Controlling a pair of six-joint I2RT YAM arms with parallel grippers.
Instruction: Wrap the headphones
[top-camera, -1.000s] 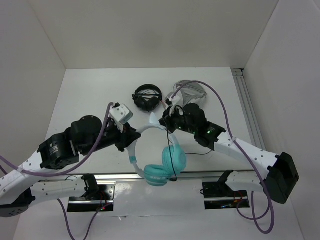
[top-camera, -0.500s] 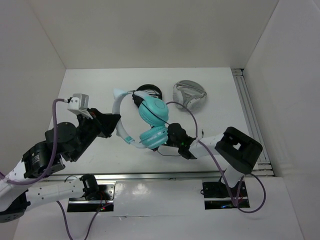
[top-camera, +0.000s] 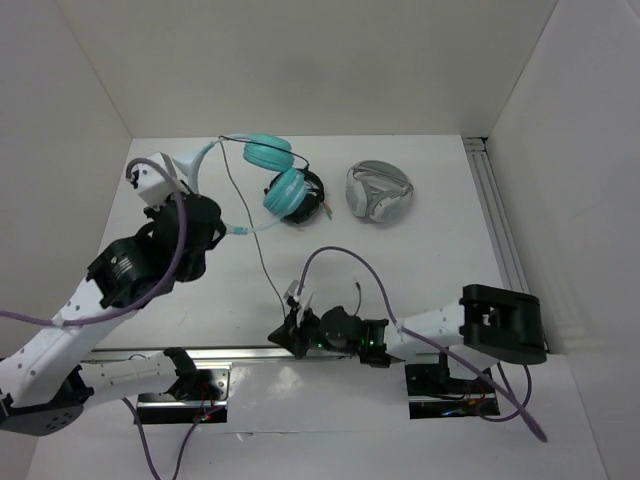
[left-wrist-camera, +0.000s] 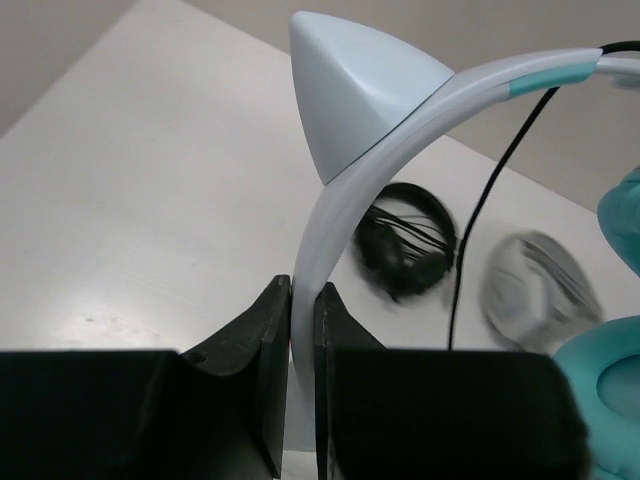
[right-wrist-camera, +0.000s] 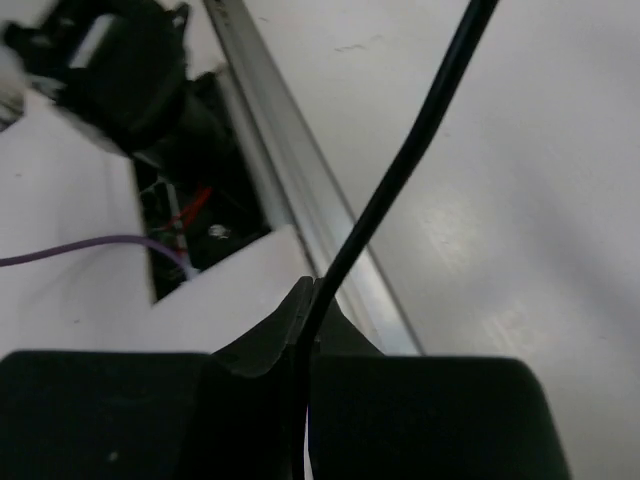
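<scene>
The headphones hang in the air at the back left, with teal ear cups and a pale headband bearing a cat-ear point. My left gripper is shut on the headband just below that point. The thin black cable runs taut from the headphones down to the table's front edge. There my right gripper is shut on the cable, which rises from between its fingertips. One teal cup shows at the lower right of the left wrist view.
All-black headphones lie on the table partly behind the lower teal cup. Grey-white headphones lie to their right. A metal rail runs along the front edge, another rail along the right side.
My left gripper has carried the headphones up and toward the back left. My right gripper has swung down to the front edge with the cable, pulling it out long.
</scene>
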